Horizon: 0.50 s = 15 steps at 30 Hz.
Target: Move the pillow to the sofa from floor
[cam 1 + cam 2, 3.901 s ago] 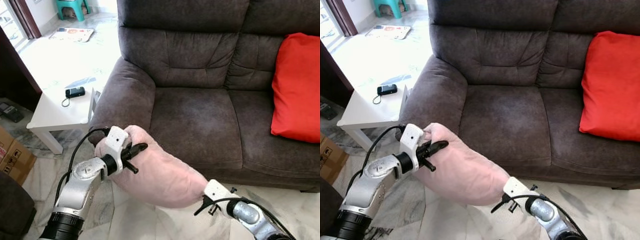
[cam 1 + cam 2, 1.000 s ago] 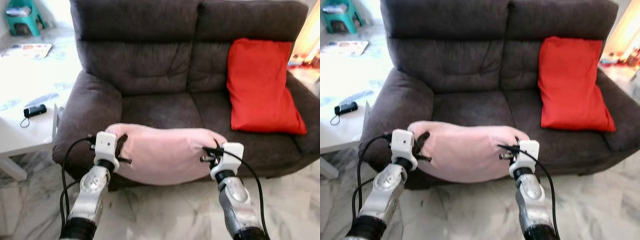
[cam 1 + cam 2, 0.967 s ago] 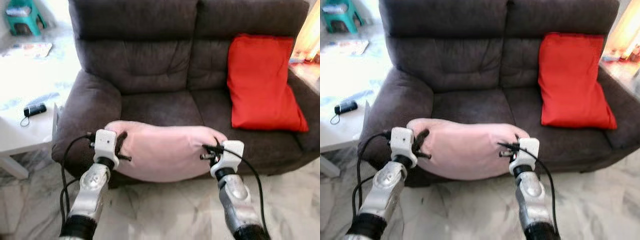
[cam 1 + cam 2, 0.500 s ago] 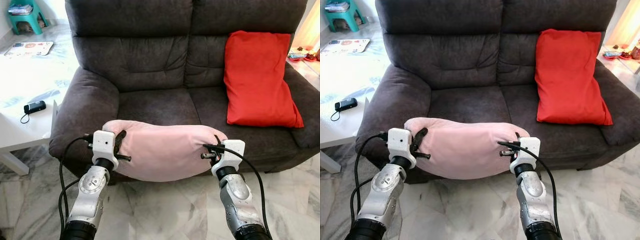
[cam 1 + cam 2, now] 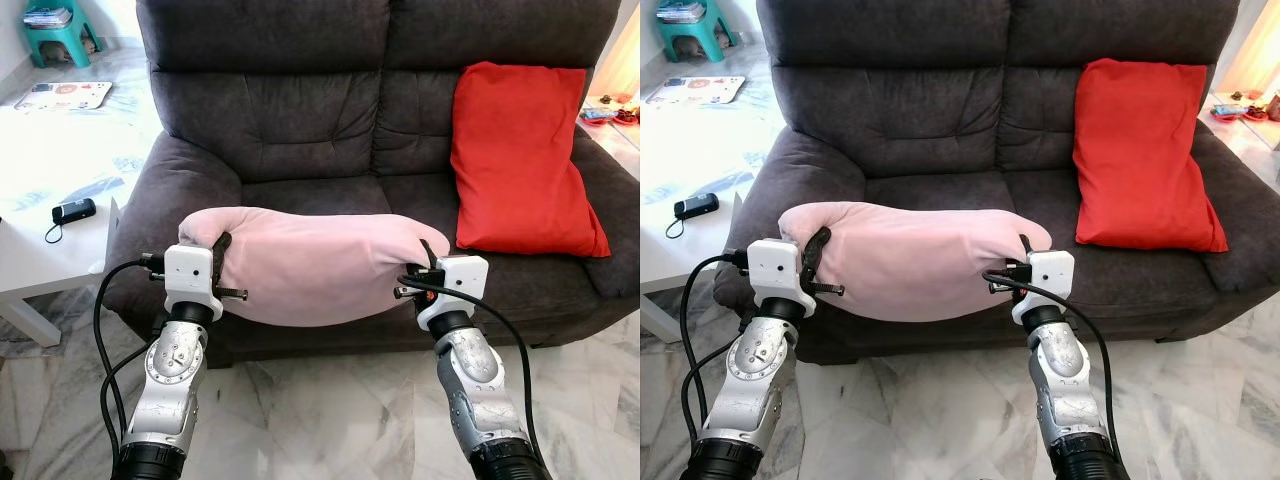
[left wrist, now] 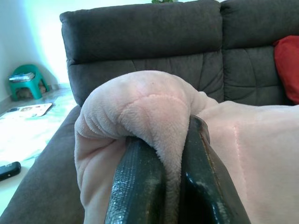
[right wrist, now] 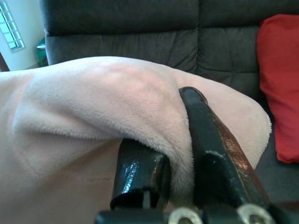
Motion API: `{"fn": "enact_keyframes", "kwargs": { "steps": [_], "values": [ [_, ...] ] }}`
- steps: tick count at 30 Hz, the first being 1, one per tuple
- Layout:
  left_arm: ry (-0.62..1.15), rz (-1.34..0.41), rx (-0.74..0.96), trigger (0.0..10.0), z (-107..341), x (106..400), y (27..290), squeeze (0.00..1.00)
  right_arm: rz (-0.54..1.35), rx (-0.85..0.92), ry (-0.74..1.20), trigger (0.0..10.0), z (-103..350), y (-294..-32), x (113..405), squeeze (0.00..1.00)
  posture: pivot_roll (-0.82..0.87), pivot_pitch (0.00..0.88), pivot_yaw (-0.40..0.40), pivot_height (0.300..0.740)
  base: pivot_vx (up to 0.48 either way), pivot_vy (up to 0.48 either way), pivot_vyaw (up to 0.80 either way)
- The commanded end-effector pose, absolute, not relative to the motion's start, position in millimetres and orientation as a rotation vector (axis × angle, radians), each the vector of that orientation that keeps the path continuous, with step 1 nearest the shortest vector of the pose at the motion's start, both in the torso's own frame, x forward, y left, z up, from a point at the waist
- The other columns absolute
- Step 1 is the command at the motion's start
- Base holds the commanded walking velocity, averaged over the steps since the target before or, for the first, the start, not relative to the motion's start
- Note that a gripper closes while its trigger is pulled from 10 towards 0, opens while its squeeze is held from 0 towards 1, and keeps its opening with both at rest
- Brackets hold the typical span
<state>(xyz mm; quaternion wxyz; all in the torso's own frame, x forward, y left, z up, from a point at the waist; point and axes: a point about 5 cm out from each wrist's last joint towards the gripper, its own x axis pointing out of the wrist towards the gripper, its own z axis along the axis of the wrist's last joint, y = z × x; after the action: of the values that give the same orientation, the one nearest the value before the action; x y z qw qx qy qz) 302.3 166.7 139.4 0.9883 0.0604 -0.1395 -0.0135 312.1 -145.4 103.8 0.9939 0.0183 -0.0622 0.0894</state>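
A pale pink plush pillow (image 5: 315, 262) hangs in the air between my two arms, level with the front edge of the dark grey sofa (image 5: 300, 110). My left gripper (image 5: 221, 252) is shut on the pillow's left end, its black fingers (image 6: 135, 186) pinching a fold of the fabric. My right gripper (image 5: 428, 258) is shut on the right end, with plush squeezed between its fingers (image 7: 210, 154). The pillow's far side overlaps the sofa's left seat cushion (image 5: 330, 195).
A red pillow (image 5: 520, 160) leans on the sofa's right seat and backrest. A white low table (image 5: 50, 250) with a small black device (image 5: 73, 211) stands left of the sofa. Marble floor (image 5: 330, 410) lies below my arms. A green stool (image 5: 60, 30) is far back left.
Both arms have lifted the pillow higher, from below the seat's front edge up to seat level. Earlier still, the pillow hung lower at the sofa's left corner and the view has turned to face the sofa.
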Motion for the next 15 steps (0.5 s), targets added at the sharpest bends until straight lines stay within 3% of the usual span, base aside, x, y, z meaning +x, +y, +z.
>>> {"fn": "enact_keyframes", "kwargs": {
  "steps": [1, 9, 15],
  "values": [
    [-0.332, 0.016, 0.127, 10.0, 151.2, 300.3, 174.9, 0.0, 0.161, 0.044, -0.21, 10.0, 123.1, -150.1, 313.3, 0.0, 0.05, 0.087, -0.023, 0.74, 0.262, 0.0, 0.0],
    [-0.343, 0.021, 0.125, 10.0, 153.8, 302.0, 174.5, 0.0, 0.202, 0.005, -0.231, 10.0, 128.7, -145.7, 312.5, 0.0, 0.05, 0.086, -0.024, 0.74, 0.33, 0.0, 0.0],
    [-0.343, 0.024, 0.124, 10.0, 153.8, 302.2, 174.8, 0.0, 0.212, 0.008, -0.236, 10.0, 130.2, -143.8, 311.6, 0.0, 0.05, 0.086, -0.026, 0.74, 0.352, 0.0, 0.71]
  ]
}}
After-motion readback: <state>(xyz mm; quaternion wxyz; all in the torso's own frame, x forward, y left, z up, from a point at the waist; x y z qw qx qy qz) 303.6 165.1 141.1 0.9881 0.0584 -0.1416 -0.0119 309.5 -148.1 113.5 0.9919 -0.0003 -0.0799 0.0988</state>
